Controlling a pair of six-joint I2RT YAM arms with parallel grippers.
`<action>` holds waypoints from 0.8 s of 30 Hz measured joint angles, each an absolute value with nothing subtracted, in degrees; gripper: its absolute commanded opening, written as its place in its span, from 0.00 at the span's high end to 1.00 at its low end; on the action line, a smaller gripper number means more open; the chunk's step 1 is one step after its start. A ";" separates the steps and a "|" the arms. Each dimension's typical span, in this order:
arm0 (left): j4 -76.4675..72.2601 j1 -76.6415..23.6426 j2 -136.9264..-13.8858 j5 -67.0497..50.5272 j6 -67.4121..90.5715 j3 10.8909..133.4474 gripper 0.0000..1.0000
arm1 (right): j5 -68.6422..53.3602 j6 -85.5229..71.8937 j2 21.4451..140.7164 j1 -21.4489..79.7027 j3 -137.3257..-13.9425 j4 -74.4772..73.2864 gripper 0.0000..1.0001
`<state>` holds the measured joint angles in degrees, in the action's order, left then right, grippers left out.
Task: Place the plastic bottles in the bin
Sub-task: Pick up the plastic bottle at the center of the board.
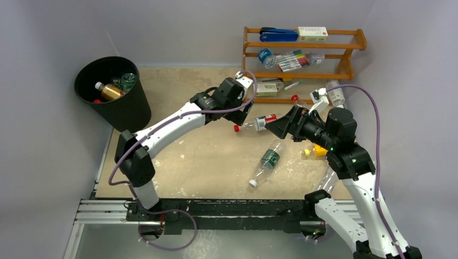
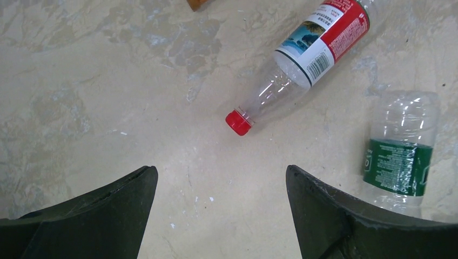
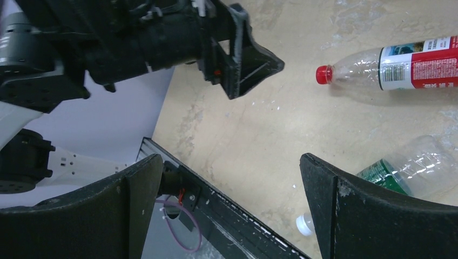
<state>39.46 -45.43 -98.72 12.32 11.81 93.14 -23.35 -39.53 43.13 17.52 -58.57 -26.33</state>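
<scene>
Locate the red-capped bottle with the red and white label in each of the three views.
Top external: red-capped bottle just right of centre, lying flat.
Left wrist: red-capped bottle upper right, cap pointing down-left.
Right wrist: red-capped bottle upper right, cap pointing left.
Shared landmark: green-label bottle, lying near it in all three views.
</scene>
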 measured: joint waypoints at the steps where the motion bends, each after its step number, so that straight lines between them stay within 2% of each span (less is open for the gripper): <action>1: 38.65 -45.54 -99.53 12.14 10.85 92.86 0.12 | -23.31 -39.53 42.96 17.52 -58.57 -26.57 0.00; 24: 26.17 -48.05 -118.19 7.11 4.71 91.13 0.13 | -22.96 -39.53 40.75 17.52 -57.87 -28.16 0.00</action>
